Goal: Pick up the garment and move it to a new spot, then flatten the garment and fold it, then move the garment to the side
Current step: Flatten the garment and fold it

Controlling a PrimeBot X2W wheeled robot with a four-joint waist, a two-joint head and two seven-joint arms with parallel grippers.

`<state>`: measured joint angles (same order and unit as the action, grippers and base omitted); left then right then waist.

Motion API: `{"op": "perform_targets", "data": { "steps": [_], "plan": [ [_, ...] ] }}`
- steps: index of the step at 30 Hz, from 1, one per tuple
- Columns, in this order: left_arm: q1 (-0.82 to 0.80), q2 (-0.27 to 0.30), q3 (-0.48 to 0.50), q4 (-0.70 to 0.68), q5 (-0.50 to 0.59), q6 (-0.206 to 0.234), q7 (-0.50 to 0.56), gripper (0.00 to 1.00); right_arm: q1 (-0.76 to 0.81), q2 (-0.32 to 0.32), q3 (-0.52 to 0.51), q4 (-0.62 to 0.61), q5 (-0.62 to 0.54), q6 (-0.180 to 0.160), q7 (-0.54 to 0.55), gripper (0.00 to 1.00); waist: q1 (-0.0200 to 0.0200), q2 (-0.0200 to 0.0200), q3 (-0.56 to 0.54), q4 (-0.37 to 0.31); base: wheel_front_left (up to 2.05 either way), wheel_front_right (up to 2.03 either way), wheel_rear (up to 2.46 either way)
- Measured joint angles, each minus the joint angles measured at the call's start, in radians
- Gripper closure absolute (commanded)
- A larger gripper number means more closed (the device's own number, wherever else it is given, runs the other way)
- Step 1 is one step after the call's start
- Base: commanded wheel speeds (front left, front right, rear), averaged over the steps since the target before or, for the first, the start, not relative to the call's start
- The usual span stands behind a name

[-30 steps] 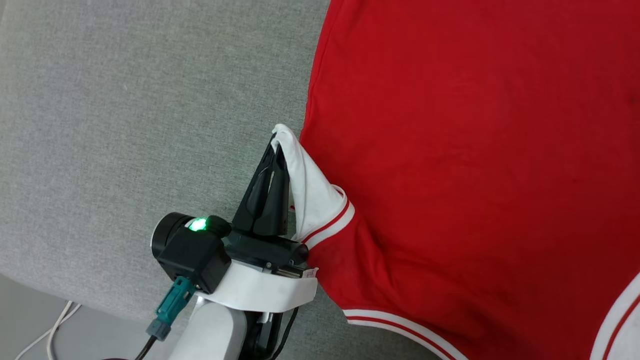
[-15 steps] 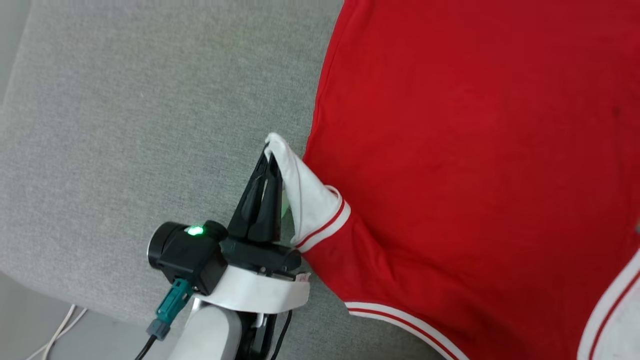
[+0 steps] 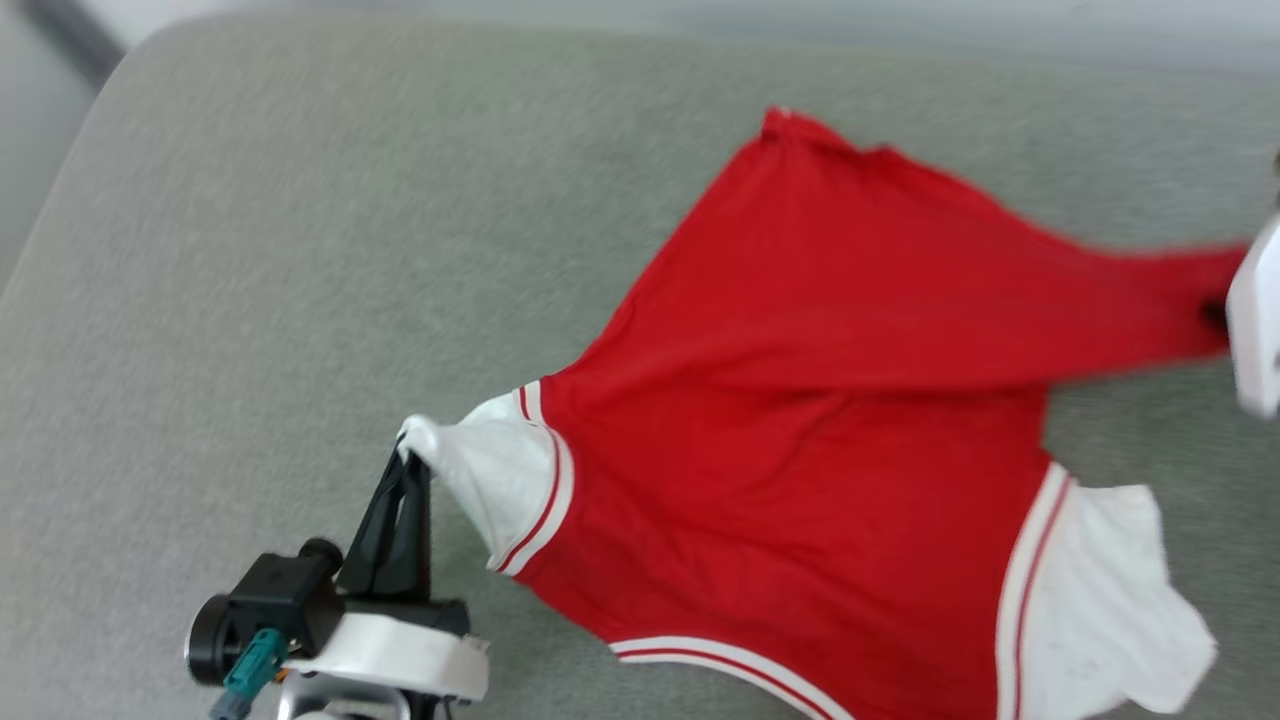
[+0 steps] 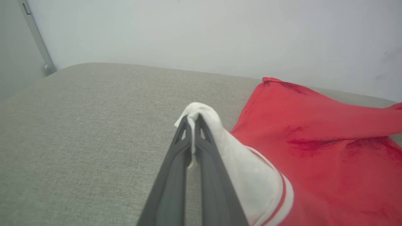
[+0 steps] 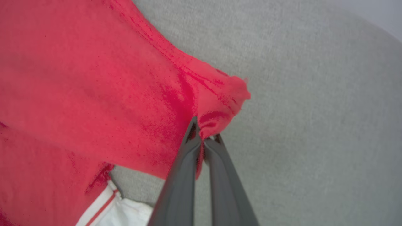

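Evidently soft and light, the red jersey (image 3: 800, 420) sags; left gripper (image 3: 410, 458) pinches its white sleeve (image 3: 495, 480), right gripper (image 5: 204, 134) its right corner (image 5: 226, 94).

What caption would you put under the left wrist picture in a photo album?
Left tool pinches the red garment by a white sleeve tip, over a grey padded surface.

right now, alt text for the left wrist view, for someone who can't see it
The left gripper pinches the white sleeve of the red garment between its dark fingers, above a grey padded surface. A pale wall stands behind.
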<state>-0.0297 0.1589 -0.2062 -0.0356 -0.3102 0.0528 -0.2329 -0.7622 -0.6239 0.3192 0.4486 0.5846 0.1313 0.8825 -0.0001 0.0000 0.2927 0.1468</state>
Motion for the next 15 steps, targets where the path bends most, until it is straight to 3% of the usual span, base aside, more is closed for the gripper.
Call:
{"op": "perform_targets", "data": {
  "steps": [7, 15],
  "plan": [
    [0.089, 0.049, 0.047, -0.005, -0.030, 0.016, 0.045, 1.00, 0.403, -0.018, -0.067, -0.171, 0.042, 0.000, 0.025, 1.00, -0.0002, 0.0000, -0.104, -0.122, 0.00, 0.00, 0.00],
    [0.126, 0.076, 0.060, -0.020, -0.042, 0.027, 0.090, 1.00, 0.778, 0.128, -0.190, -0.266, 0.011, 0.000, 0.060, 1.00, -0.0002, 0.0000, -0.170, -0.233, 0.00, 0.00, 0.00]
  ]
}}
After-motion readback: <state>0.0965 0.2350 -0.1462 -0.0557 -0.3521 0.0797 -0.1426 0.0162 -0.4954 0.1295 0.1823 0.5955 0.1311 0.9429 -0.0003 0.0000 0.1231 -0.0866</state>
